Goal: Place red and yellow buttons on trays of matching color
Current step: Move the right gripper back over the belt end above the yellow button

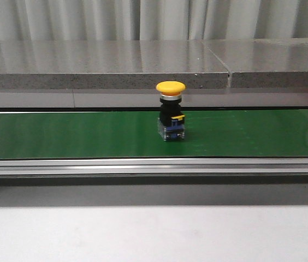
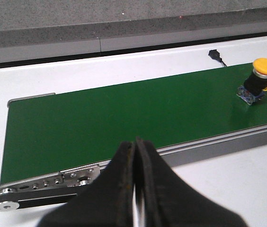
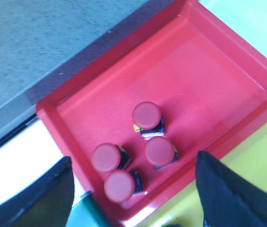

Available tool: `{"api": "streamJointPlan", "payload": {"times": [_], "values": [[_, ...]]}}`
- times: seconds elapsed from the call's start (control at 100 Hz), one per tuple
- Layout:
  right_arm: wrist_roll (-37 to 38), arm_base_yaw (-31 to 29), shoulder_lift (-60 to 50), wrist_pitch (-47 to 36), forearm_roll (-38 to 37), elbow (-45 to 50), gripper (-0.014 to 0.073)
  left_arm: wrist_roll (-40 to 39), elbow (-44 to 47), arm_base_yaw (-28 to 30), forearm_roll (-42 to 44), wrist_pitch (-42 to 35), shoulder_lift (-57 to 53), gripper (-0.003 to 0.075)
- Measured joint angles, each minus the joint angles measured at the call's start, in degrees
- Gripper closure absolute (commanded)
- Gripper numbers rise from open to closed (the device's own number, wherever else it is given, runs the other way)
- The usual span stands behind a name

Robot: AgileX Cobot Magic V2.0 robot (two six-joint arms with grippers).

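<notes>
A yellow button [image 1: 171, 109] with a black and blue base stands upright on the green conveyor belt [image 1: 66, 134], near its middle. In the left wrist view the same yellow button [image 2: 260, 79] is far off along the belt. My left gripper [image 2: 136, 143] is shut and holds nothing, near the belt's end. My right gripper [image 3: 133, 160] is open and hovers over the red tray [image 3: 209, 71]. Several red buttons [image 3: 146, 115] stand upright in that tray. A strip of the yellow tray [image 3: 261, 172] shows beside the red tray. No gripper shows in the front view.
A grey stone ledge [image 1: 105, 68] runs behind the belt. The belt's metal rail [image 1: 154, 165] lies along its near side, with the white table [image 1: 154, 234] in front. A small black cable plug [image 2: 215, 55] lies on the white surface beyond the belt.
</notes>
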Motion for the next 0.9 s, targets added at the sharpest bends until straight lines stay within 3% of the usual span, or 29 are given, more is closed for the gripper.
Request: {"api": "streamJointPlan", "payload": {"times": [0.4, 0.61, 0.9], "values": [[-5.12, 8.86, -7.85, 8.52, 0.00, 0.00, 0.0052, 0.00, 0.00, 0.00, 0.00, 0.00, 0.00, 0.0741], [-11.19, 17.66, -8.87, 15.80, 0.73, 0.00, 0.0052, 0.00, 0.00, 0.00, 0.00, 0.00, 0.00, 0.0741], [-20.44, 30.68, -7.13, 22.04, 8.19, 0.05, 0.0052, 0.00, 0.00, 0.00, 0.00, 0.00, 0.00, 0.0741]]}}
